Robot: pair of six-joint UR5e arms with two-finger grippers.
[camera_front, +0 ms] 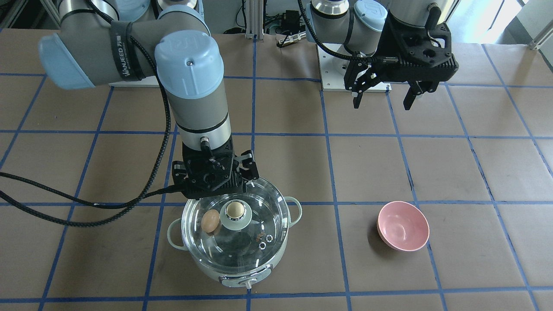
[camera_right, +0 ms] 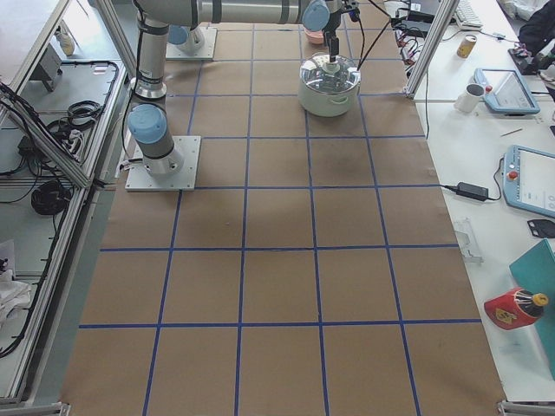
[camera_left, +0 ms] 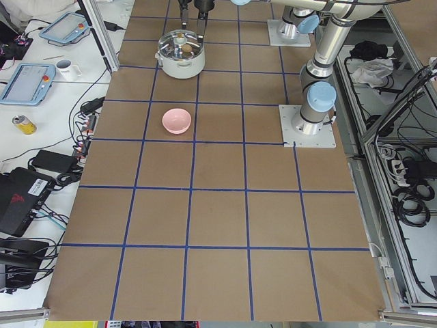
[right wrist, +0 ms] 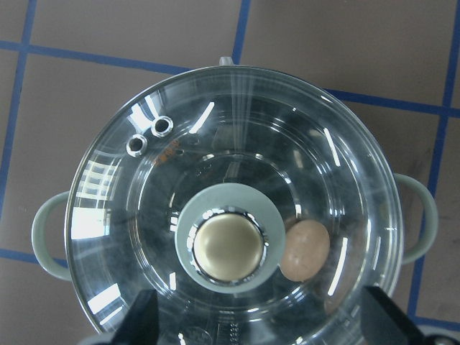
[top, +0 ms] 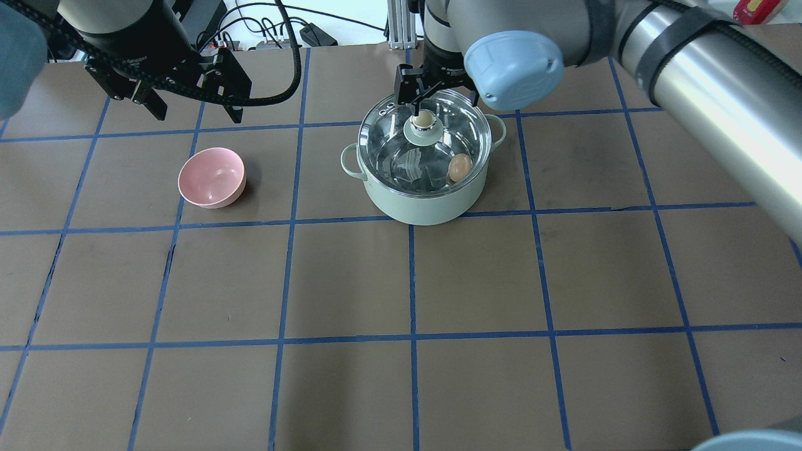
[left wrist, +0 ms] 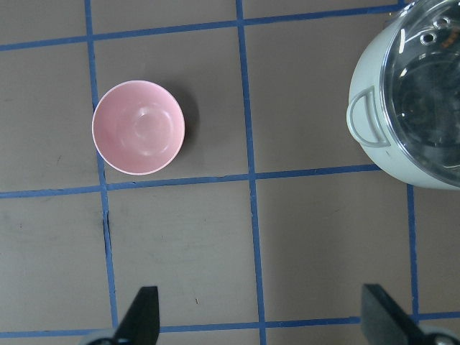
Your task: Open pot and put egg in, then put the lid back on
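**Egg in the pot, lid on**

We see the egg (top: 459, 167) lying inside the pot (top: 426, 203), off centre on the steel floor. It shows through the glass of the lid (top: 401, 138), which sits on the pot's rim. The lid's beige knob (top: 423, 118) is at the pot's centre. The right gripper (right wrist: 262, 323) hangs directly over the pot, its jaws spread wide to either side of the knob and gripping nothing. A pink bowl (top: 212, 177) stands on the table (top: 351, 275) well apart from the pot. The left gripper (camera_front: 382, 101) hovers past the bowl, farther from the pot, jaws apart and empty.

The black strap (camera_front: 124, 54) around the right arm (camera_front: 196, 99) reads "WANJEED".
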